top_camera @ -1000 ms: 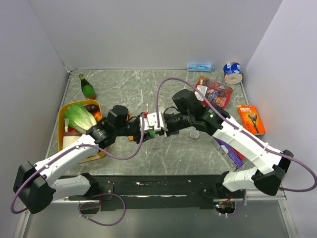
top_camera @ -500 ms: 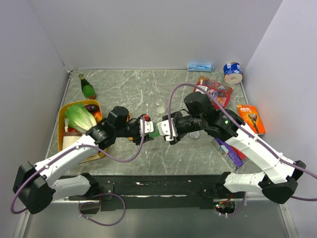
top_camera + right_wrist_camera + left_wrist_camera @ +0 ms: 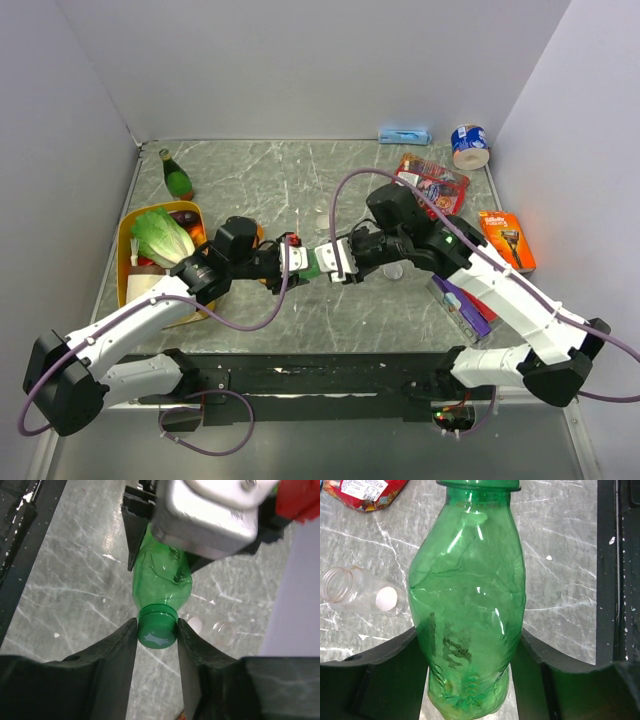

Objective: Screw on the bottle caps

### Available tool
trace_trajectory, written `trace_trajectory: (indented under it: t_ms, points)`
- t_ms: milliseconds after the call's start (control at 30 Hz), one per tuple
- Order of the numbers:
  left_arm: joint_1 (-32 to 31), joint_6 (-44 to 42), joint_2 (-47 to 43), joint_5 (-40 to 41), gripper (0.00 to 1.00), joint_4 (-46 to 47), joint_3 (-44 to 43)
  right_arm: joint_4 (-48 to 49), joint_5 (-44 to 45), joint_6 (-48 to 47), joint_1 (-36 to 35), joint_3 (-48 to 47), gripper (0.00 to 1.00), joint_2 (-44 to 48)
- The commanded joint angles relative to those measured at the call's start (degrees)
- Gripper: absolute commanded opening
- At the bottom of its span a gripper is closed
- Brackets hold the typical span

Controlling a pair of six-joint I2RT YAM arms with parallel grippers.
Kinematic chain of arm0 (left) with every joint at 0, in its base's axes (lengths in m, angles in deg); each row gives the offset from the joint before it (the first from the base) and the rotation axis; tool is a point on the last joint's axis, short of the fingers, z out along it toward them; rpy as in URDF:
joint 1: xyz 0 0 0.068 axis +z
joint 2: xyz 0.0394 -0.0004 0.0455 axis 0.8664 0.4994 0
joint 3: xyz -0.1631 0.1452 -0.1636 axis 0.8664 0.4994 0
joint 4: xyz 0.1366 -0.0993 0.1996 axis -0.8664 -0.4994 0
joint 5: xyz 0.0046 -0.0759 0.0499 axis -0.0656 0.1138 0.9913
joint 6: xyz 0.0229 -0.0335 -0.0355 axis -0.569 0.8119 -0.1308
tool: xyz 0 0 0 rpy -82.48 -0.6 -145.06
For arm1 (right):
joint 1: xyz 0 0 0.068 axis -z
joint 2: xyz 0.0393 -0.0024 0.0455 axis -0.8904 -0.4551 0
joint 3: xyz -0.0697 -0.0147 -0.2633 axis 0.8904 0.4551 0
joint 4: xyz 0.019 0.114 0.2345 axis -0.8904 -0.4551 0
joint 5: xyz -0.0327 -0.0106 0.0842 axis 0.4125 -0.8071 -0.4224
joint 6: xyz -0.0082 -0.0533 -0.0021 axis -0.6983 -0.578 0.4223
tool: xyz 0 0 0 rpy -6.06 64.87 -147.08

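Bottle [image 3: 467, 605], dented translucent green, is sitting clamped in left pincer [image 3: 467, 635]; right wrist view alone is showing right pincer [image 3: 156, 626] pinching ribbed cap [image 3: 157, 630].

**Grey marble table crowded along its edges**

A veined grey table [image 3: 250, 180] carries clutter along its sides. A yellow tray [image 3: 122, 255] sits at the left edge, with a dark-green bottle [image 3: 177, 178] upright just beyond it. A blue pack [image 3: 404, 135] and a tipped can [image 3: 469, 146] lie along the far edge. A red packet [image 3: 432, 184], an orange box [image 3: 507, 240] and a purple pack [image 3: 465, 308] line the right. A clear bottle [image 3: 357, 589] lies on its side, uncapped.
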Motion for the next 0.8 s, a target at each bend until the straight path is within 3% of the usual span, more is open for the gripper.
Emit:
trace_trajectory:
  t_ms: [0,200,300,400,467,533,633,767]
  points:
    - [-0.1,-0.6,-1.0,-1.1,0.01,3.9,-0.2,-0.8,-2.1,3.2,2.5,-3.0,0.35,-1.4]
    - [-0.1,2.1,-0.6,-0.4,0.01,6.9,0.2,-0.9,-3.9,7.5,4.9,-4.7,0.13,-4.0]
    - [-0.1,4.4,-0.3,1.1,0.01,8.8,0.1,-0.2,-3.3,17.4,5.8,-6.7,0.06,-7.0]
    - [-0.7,10.9,0.4,8.7,0.01,13.3,-0.5,-2.9,-3.2,33.3,7.2,-14.0,0.01,-12.9]
    - [-1.6,12.3,0.7,17.9,0.01,16.4,-0.8,-5.2,-8.4,47.8,9.9,-16.9,0.0,-17.6]
    - [-2.6,10.4,1.2,25.8,0.01,19.0,-1.0,-1.2,-10.7,61.6,11.9,-13.0,0.0,-16.6]
    - [-3.9,7.3,2.4,31.3,0.01,21.5,-0.2,0.9,-21.0,76.6,15.3,-10.0,0.0,-18.0]
    - [-4.0,4.4,3.7,37.8,0.01,22.9,0.8,0.5,-24.8,78.8,17.8,-13.5,0.03,-20.5]
